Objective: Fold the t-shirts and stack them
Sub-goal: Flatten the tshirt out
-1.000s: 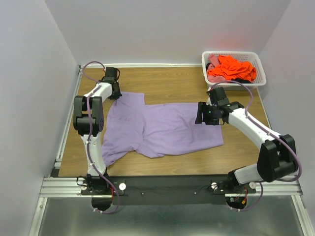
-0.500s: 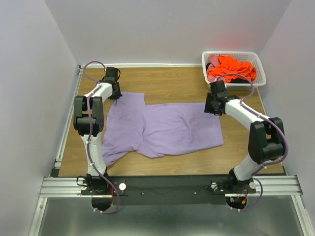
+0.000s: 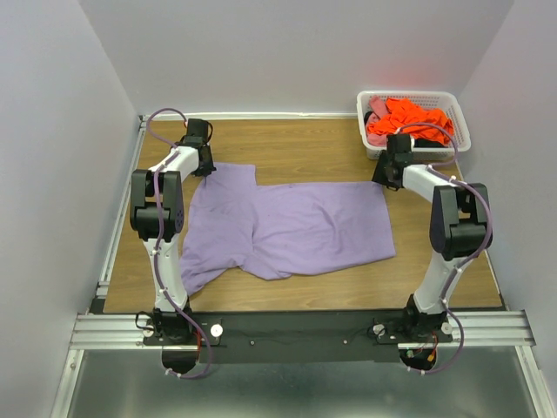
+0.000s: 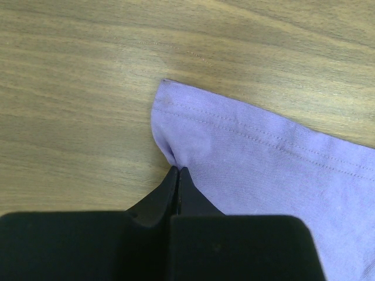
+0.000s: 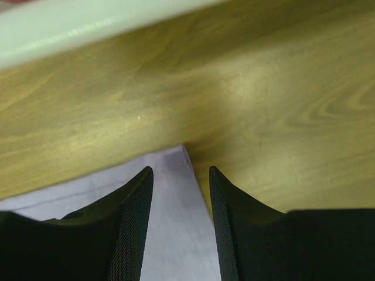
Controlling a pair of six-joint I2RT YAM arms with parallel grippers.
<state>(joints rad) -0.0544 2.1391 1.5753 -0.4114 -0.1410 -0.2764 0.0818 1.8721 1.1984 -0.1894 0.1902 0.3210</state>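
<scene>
A lavender t-shirt (image 3: 296, 226) is seen spread across the middle of the wooden surface (image 3: 296, 148), lying mostly flat, with its longer side running left to right. Its left part reaches farther back than its right part, so that a step is formed along the far edge. A loose flap is drawn out toward the near left edge of the surface.

The far left corner of the lavender t-shirt is pinched by the left end effector (image 4: 177, 171). In the left wrist view the two fingers are pressed together on the hemmed edge, and a small pucker of cloth is raised just ahead of the tips. Bare wood is shown to the left of and beyond that corner.

The right end effector (image 5: 180, 170) is held over the far right corner of the same shirt with its fingers spread apart. In the right wrist view the pointed corner of the cloth is framed between the two fingertips. Whether the tips touch the fabric cannot be told.

A white lattice basket (image 3: 405, 93) is set at the far right corner of the surface, just beyond the right end effector. An orange t-shirt (image 3: 409, 122) is bunched inside it, and a pink t-shirt (image 3: 377, 106) is tucked at its far left end.
</scene>
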